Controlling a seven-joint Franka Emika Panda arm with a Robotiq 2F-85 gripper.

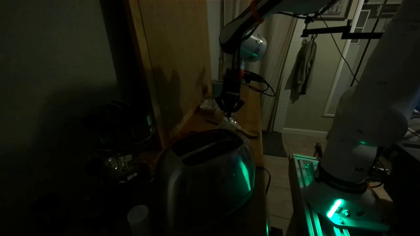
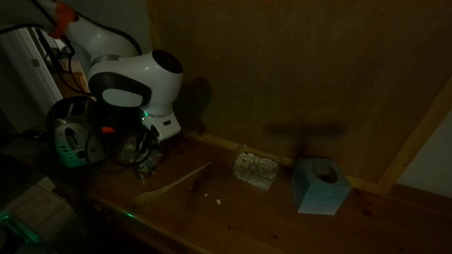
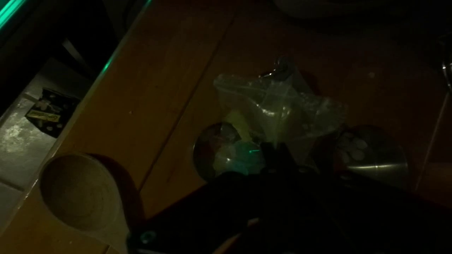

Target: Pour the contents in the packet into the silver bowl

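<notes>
In the wrist view, under poor light, the gripper (image 3: 274, 146) lies dark at 6 o'clock, its tips drawn together and clenched on the packet (image 3: 282, 107), a clear, crumpled thing spread at 12 o'clock from them; whether it touches the table (image 3: 166, 84) I cannot tell. At 9 o'clock from the tips is a silver bowl (image 3: 199, 158), partly overlapped by the packet; at 3 o'clock is a second bowl (image 3: 385, 155), also silvery, with pale flakes (image 3: 353, 148) within its outline. Which of the two the task means is unclear. A wooden spoon (image 3: 79, 195) lies between 8 and 9 o'clock, its head by the table's edge. In an exterior view the toaster (image 1: 210, 183) is nearer the camera, with the gripper hanging between 12 and 1 o'clock from it, tips downward. In an exterior view, pale pieces (image 2: 256, 171), heaped in something clear, sit at 3 o'clock from the packet, and a blue box (image 2: 317, 199) with an oval opening on top stands farther along the same line; two white bits (image 2: 218, 201) lie at 8 o'clock from the pieces
</notes>
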